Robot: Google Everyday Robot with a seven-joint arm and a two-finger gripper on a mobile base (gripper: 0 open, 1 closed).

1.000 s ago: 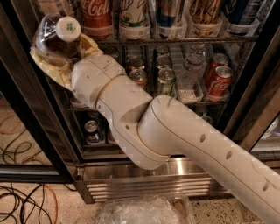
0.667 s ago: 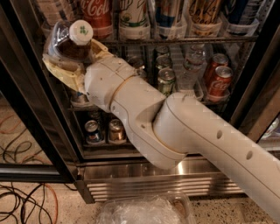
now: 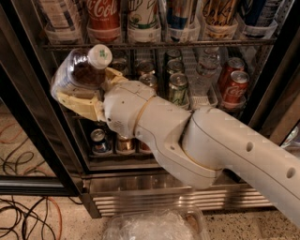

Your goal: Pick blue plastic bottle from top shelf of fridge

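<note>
**A:** Where is the pincer [image 3: 79, 91]?

**B:** At the left of the fridge [image 3: 33, 122], in front of the can racks and just below the top shelf [image 3: 187, 43]; its cream, matte fingers [image 3: 75, 101] are clamped round the blue plastic bottle [image 3: 77, 70].

**A:** And the bottle itself?

**B:** Off the shelf, held tilted; its white screw cap [image 3: 100, 55], with a small green mark, points up and to the right; the body is clear, rounded plastic with something dark showing through it.

**A:** What lies around it?

**B:** The smooth white arm [image 3: 211, 145] comes in from the lower right in thick cylindrical segments; above, tall bottles stand in clear plastic cups on the grey wire rack, a red Coca-Cola bottle [image 3: 103, 14] among them; red aluminium cans [image 3: 233, 84] sit to the right on a lower rack; the louvred steel base [image 3: 187, 201] shines below; thin cables [image 3: 18, 215] trail over the speckled floor at the near left.
</note>
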